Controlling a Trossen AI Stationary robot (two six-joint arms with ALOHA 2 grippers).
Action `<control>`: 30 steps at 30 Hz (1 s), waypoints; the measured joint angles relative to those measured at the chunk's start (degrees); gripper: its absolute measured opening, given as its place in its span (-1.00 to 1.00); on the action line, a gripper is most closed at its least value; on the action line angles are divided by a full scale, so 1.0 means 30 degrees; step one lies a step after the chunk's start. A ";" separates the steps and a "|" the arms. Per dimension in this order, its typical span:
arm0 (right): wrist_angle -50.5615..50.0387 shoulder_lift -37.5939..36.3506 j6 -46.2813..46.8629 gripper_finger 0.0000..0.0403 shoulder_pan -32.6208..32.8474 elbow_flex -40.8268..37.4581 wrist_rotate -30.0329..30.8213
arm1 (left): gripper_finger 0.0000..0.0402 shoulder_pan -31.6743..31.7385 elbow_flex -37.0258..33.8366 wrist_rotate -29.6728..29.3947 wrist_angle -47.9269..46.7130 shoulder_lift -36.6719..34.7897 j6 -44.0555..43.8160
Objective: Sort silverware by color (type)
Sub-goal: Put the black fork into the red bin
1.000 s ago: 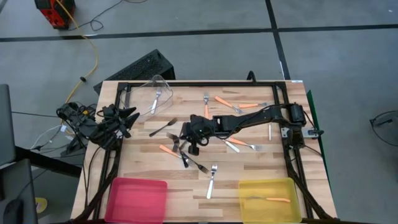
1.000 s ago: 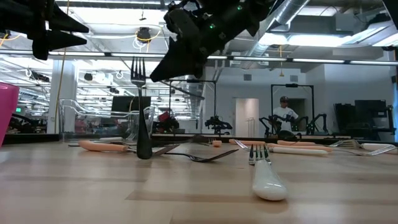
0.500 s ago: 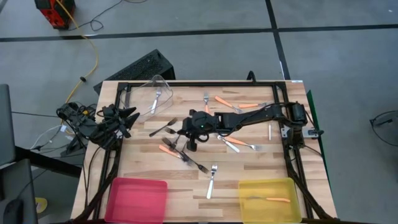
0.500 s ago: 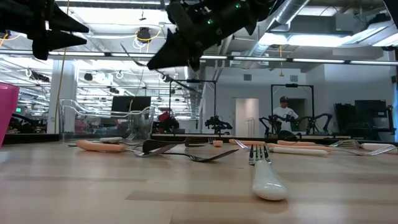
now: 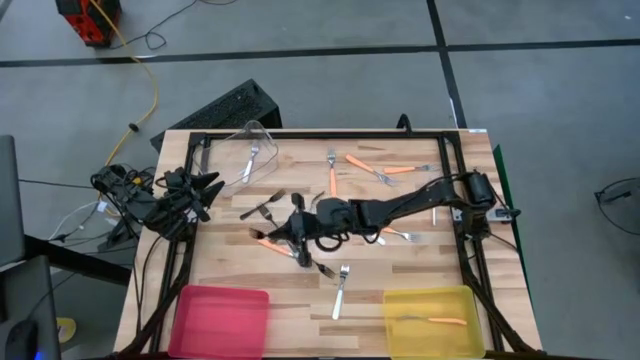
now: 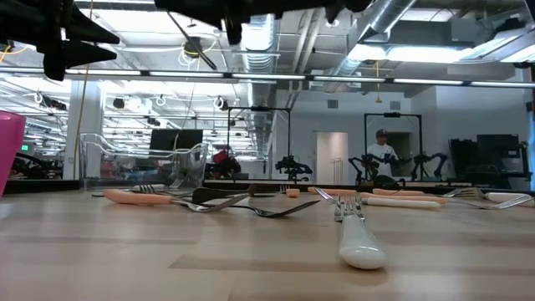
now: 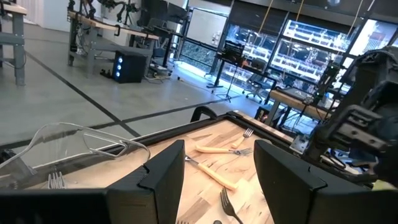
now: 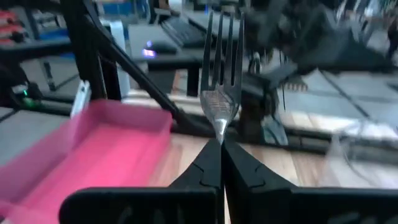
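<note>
The right gripper (image 5: 298, 228), stretching across to the centre of the high view, is pinching a dark fork (image 8: 220, 74) by its stem, tines pointing away from the wrist, apparently so it can be carried clear of the pile beneath it. In the right wrist view the pink bin (image 8: 93, 146) is lying to the left of the fork, suggesting that is where it is heading. The left gripper (image 5: 205, 187) is waiting at the left edge of the table (image 5: 400, 270), fingers spread and empty. Loose forks are lying scattered around the middle and upper part of the board, one orange fork (image 5: 445, 321) is already sitting in the yellow bin (image 5: 395, 310) at lower right, and a silver fork (image 5: 252, 158) is resting in the clear bin (image 5: 262, 135) at upper left, so each bin seems to be taking one kind
</note>
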 joint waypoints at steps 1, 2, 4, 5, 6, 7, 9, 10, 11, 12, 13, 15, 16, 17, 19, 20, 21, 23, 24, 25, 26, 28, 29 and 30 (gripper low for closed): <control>0.0610 0.0014 0.0007 -0.88 0.0157 -0.0007 0.0000 | -0.11 0.0006 0.0000 0.0000 0.0000 0.0000 -0.0006; 0.1220 0.0015 0.0007 -0.88 0.0334 -0.0007 0.0006 | -0.11 0.0003 0.0000 0.0000 0.0005 0.0000 -0.0006; 0.2366 0.0009 -0.0019 -0.88 0.0688 0.0000 0.0029 | -0.11 0.0007 0.0000 0.0007 0.0000 0.0000 -0.0011; 0.2784 0.0007 -0.0086 -0.88 0.0891 0.0000 0.0029 | -0.11 0.0000 0.0000 0.0007 0.0000 0.0000 -0.0061; 0.3132 0.0080 -0.0233 -0.88 0.1097 0.0000 0.0029 | -0.11 0.0007 0.0000 0.0007 0.0000 0.0000 -0.0102; 0.3896 0.0370 -0.0380 -0.88 0.1300 0.0002 0.0030 | -0.11 0.0007 0.0000 0.0007 -0.0007 0.0000 -0.0108; 0.5102 0.0703 -0.0489 -0.88 0.1680 -0.0015 0.0029 | -0.11 0.0001 0.0000 0.0007 -0.0006 0.0000 -0.0108; 0.5578 0.0757 -0.0496 -0.88 0.1872 -0.0072 0.0029 | -0.11 0.0000 0.0000 0.0010 -0.0007 0.0000 -0.0113; 0.6314 0.0956 -0.0611 -0.88 0.2056 -0.0030 0.0035 | -0.11 0.0005 0.0000 0.0013 0.0000 0.0000 -0.0115; 0.7160 0.1338 -0.0654 -0.88 0.2190 0.0211 0.0083 | -0.11 0.0003 0.0000 0.0015 -0.0022 0.0000 -0.0115; 0.7905 0.1499 -0.0652 -0.88 0.2303 0.0301 0.0215 | -0.11 0.0000 0.0000 0.0022 -0.0011 0.0000 -0.0122; 0.8634 0.1796 -0.0582 -0.88 0.2543 0.0273 0.0369 | -0.11 0.0007 0.0000 0.0013 0.0007 -0.0007 -0.0139; 0.9019 0.2295 -0.0536 -0.88 0.2683 0.0633 0.0457 | -0.11 0.0006 0.0000 0.0023 0.0019 0.0000 -0.0144; 0.9290 0.2817 -0.0414 -0.88 0.2786 0.1135 0.0541 | -0.11 0.0000 0.0000 0.0030 -0.0005 0.0000 -0.0152; 0.9199 0.3320 -0.0351 -0.88 0.2956 0.1874 0.0628 | -0.11 0.0000 0.0000 0.0060 0.0051 0.0000 -0.0173; 0.9247 0.3813 -0.0345 -0.88 0.3086 0.2617 0.0625 | -0.11 0.0007 0.0000 0.0058 0.0039 0.0000 -0.0173; 0.9344 0.4469 -0.0336 -0.88 0.3202 0.3516 0.0628 | -0.11 0.0000 0.0000 0.0058 0.0040 0.0000 -0.0173; 0.8837 0.5236 -0.0340 -0.89 0.3391 0.4860 0.0619 | -0.11 0.0000 0.0000 0.0063 0.0051 0.0000 -0.0173; 0.8335 0.5764 -0.0332 -0.89 0.3514 0.5671 0.0619 | -0.11 0.0006 0.0000 0.0058 0.0044 0.0000 -0.0173; 0.7795 0.6422 -0.0327 -0.89 0.3590 0.6619 0.0629 | -0.11 0.0007 0.0000 0.0059 0.0044 0.0000 -0.0173; 0.7051 0.6941 -0.0314 -0.89 0.3630 0.7445 0.0705 | -0.11 0.0001 0.0000 0.0066 0.0044 0.0000 -0.0173; 0.5326 0.7671 -0.0216 -0.89 0.3665 0.8998 0.0918 | -0.11 0.0007 0.0000 0.0061 0.0044 0.0000 -0.0169; 0.4719 0.8206 -0.0083 -0.89 0.3700 0.9959 0.0940 | -0.11 0.0002 0.0000 0.0053 0.0044 0.0000 -0.0141; 0.4238 0.8761 0.0092 -0.89 0.3659 1.0929 0.0940 | -0.11 0.0001 0.0000 0.0051 0.0044 0.0000 -0.0041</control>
